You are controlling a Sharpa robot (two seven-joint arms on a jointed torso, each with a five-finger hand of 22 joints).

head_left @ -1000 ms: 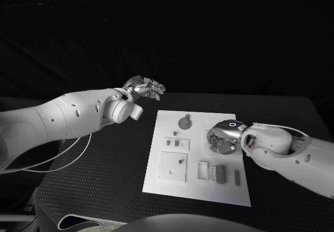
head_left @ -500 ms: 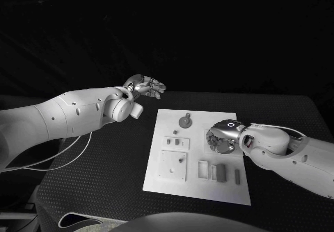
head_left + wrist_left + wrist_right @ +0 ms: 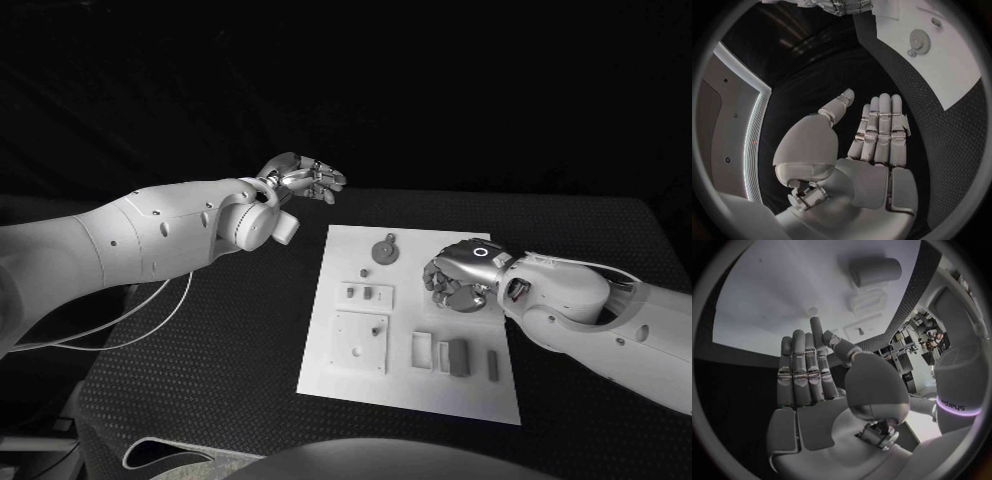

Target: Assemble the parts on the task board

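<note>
- On the black table point(image 3: 202, 380) in front of me, the white task board point(image 3: 335, 375) is lying in the middle, its long side running away from me.
- My left hand point(image 3: 300, 181) is hanging in the air past the board's far left corner, well apart from it and touching nothing.
- From my left wrist, I am seeing that hand point(image 3: 873, 135) with its fingers point(image 3: 882, 125) stretched out straight, side by side, and the thumb standing off to one side; it is holding nothing.
- My right hand point(image 3: 460, 284) is hovering over the right half of the board, about midway along it, palm turned down toward the plate.
- From my right wrist, that hand point(image 3: 817, 385) is showing flat, straight fingers point(image 3: 804, 370) with the thumb angled inward and a small grey peg held between thumb and index finger.
- A round geared part point(image 3: 384, 252) is lying near the board's far end; it is also showing as a small gear point(image 3: 917, 38) from my left wrist.
- Two small rectangular pieces point(image 3: 366, 294) are sitting left of centre, with a larger square plate point(image 3: 359, 344) nearer to me.
- A frame-shaped part point(image 3: 421, 352), a darker block point(image 3: 457, 357) and a thin bar point(image 3: 492, 366) are lying side by side at the near right of the board.
- A grey cylinder point(image 3: 874, 271) is lying on the board ahead of my right fingertips.
</note>
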